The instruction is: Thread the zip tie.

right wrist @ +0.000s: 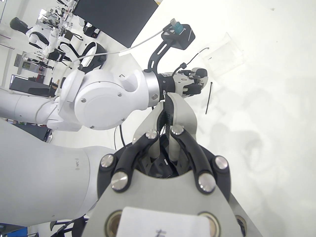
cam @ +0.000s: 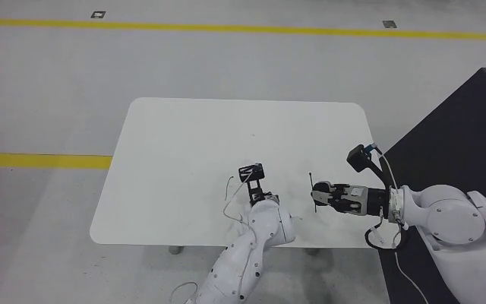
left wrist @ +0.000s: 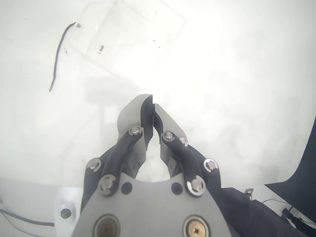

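The left gripper [left wrist: 152, 102] has its fingers pressed together pad to pad, with nothing between them. It hangs over the table [cam: 190, 152] near the front edge, about midway along it. The right gripper [right wrist: 169, 96] also has its fingers closed together, with no item seen in the grip. It sits over the front right part of the table, tips pointing toward the left arm. The straight zip tie [cam: 312, 191] lies on the tabletop between the two grippers, just off the tips of the right gripper and held by neither. The curved zip tie [left wrist: 58, 57] lies flat on the table ahead of the left gripper and off to one side. Its head end is just beside a corner of the clear plastic tray [left wrist: 148, 18]. Neither tie is threaded
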`<state>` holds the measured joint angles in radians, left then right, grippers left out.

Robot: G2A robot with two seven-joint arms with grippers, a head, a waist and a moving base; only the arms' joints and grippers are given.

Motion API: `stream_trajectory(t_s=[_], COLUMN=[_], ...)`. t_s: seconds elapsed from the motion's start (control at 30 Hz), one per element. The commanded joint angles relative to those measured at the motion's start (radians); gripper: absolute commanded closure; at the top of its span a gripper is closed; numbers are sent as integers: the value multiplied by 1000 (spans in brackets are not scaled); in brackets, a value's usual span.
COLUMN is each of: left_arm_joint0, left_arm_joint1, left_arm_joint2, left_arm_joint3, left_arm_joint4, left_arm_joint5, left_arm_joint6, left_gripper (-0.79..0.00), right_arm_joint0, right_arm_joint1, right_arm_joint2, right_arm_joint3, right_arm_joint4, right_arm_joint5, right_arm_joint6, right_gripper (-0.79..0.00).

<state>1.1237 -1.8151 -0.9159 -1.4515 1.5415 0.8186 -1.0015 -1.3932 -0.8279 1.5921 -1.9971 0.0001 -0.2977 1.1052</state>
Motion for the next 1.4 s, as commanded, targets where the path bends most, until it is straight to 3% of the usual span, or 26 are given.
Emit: stream_trajectory(t_s=[0.0,0.2,0.37,0.4,0.43,0.5,0.57,0.67,0.87,1.03,1.37], left_arm_joint0=[29,78,86,86,86,86,86,97,33,-42,-42], left_arm_joint1=[10,27,26,26,26,26,27,35,43,50,50], left_arm_joint2=[-25,-95,-140,-140,-140,-140,-140,-134,-153,-168,-168], left_arm_joint3=[-51,-161,-176,-176,-176,-176,-178,-166,-158,-75,-75], left_arm_joint4=[6,28,28,28,28,28,27,117,213,313,313], left_arm_joint5=[-19,-84,-97,-97,-97,-97,-103,-115,-271,-443,-443], left_arm_joint6=[-19,-84,-98,-98,-98,-98,-88,38,10,-82,-82], left_gripper=[0,0,0,-83,-102,0,0,0,0,0,0], right_arm_joint0=[0,0,0,0,0,0,0,0,0,0,0], right_arm_joint1=[0,0,0,0,0,0,0,0,0,0,0], right_arm_joint2=[0,0,0,0,0,0,0,0,0,0,0], right_arm_joint3=[0,0,0,0,0,0,0,0,0,0,0], right_arm_joint4=[0,0,0,0,0,0,0,0,0,0,0], right_arm_joint5=[0,0,0,0,0,0,0,0,0,0,0], right_arm_joint6=[0,0,0,0,0,0,0,0,0,0,0], right_gripper=[0,0,0,0,0,0,0,0,0,0,0])
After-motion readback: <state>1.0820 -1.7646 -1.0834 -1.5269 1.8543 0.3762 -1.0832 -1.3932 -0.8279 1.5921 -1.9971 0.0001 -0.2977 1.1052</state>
